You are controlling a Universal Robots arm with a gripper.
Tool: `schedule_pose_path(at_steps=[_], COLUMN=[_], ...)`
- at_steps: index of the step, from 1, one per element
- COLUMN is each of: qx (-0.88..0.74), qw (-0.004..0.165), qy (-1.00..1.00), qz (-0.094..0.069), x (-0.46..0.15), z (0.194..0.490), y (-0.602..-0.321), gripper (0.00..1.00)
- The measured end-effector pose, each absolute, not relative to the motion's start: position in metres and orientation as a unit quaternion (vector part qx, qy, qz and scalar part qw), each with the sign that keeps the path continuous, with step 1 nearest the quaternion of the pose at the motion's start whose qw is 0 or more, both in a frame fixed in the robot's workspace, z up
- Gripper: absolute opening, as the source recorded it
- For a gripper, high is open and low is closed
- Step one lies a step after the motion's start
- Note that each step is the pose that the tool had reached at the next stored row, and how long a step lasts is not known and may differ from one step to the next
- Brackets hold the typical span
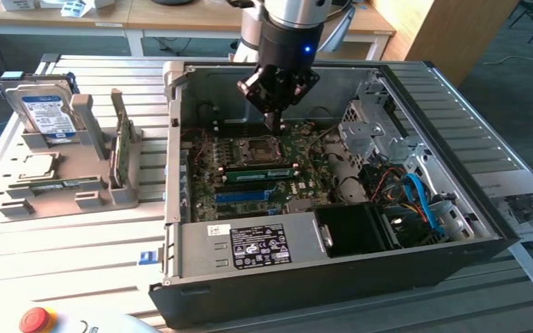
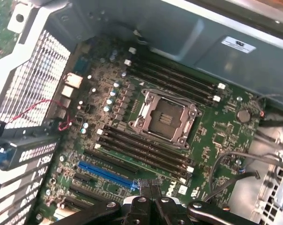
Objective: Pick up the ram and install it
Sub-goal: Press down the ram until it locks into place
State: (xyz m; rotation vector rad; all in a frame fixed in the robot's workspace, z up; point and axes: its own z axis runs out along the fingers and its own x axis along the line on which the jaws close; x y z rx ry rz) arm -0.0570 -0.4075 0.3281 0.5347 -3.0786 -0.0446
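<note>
Exterior view shows the claw (image 1: 274,123) closed on nothing, poised inside the open computer case (image 1: 488,229) above the motherboard (image 1: 248,187). The ram (image 1: 263,173) already lies in a slot below the CPU socket (image 1: 250,148). Pressing well, I judge, means bearing straight down on the stick's top edge, evenly, until both latches catch.
</note>
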Motion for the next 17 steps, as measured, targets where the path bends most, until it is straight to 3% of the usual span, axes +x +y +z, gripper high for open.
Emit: schedule_pose_path(at_steps=[17], qx=[0.055], qw=[0.007], qy=[-0.998], qz=[-0.015], x=[-0.0570], z=[0.3279], y=[-0.4075], gripper=[0.11])
